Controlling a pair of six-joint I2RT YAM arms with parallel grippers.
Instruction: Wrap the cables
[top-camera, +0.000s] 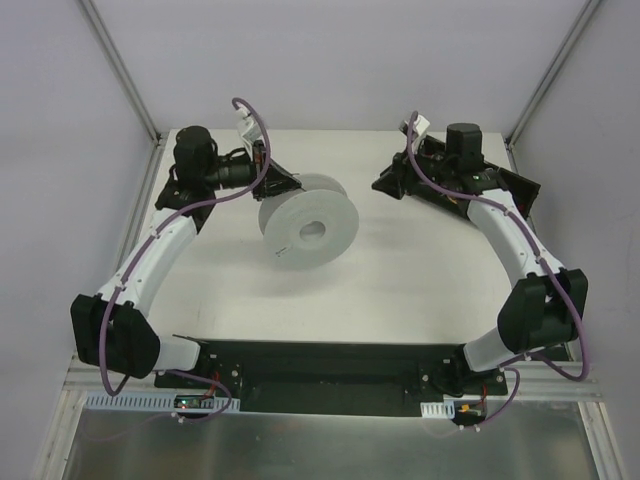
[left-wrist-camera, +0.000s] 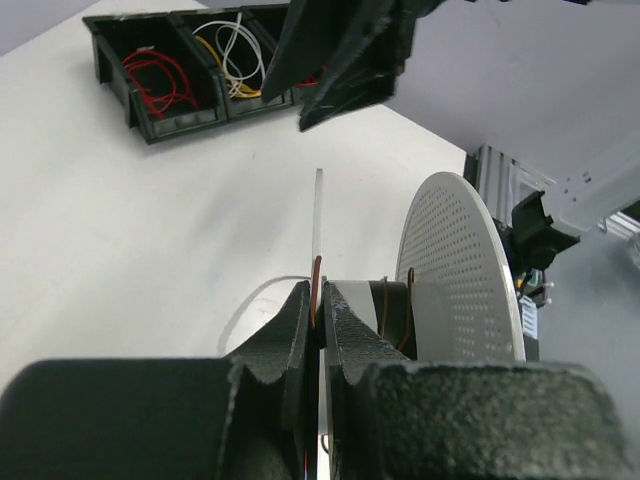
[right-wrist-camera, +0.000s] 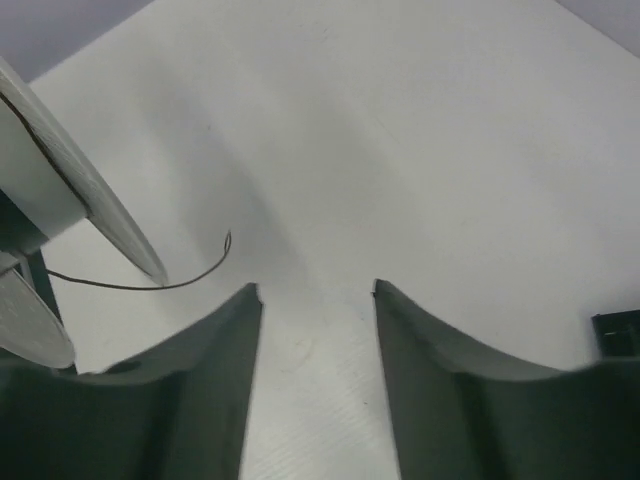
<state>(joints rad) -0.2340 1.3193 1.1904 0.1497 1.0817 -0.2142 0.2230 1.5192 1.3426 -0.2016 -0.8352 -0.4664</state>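
Black bins (left-wrist-camera: 185, 122), rear right: red wires (left-wrist-camera: 165, 85) in one compartment, yellow and white wires (left-wrist-camera: 235, 55) in the next. Left gripper (left-wrist-camera: 320, 292): fingers clamped on the thin rim of the grey spool (top-camera: 290, 225), which has perforated plastic discs, over the white table (top-camera: 420, 280). Cable (right-wrist-camera: 150, 285): hair-fine dark strand trailing from the spool, curled end in the air. Right gripper (right-wrist-camera: 316, 288): fingers apart, near the strand's end.

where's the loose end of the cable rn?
Right wrist view: the cable trails out from under the spool at left. Its loose end curls up just left of the open right gripper, which isn't touching it.
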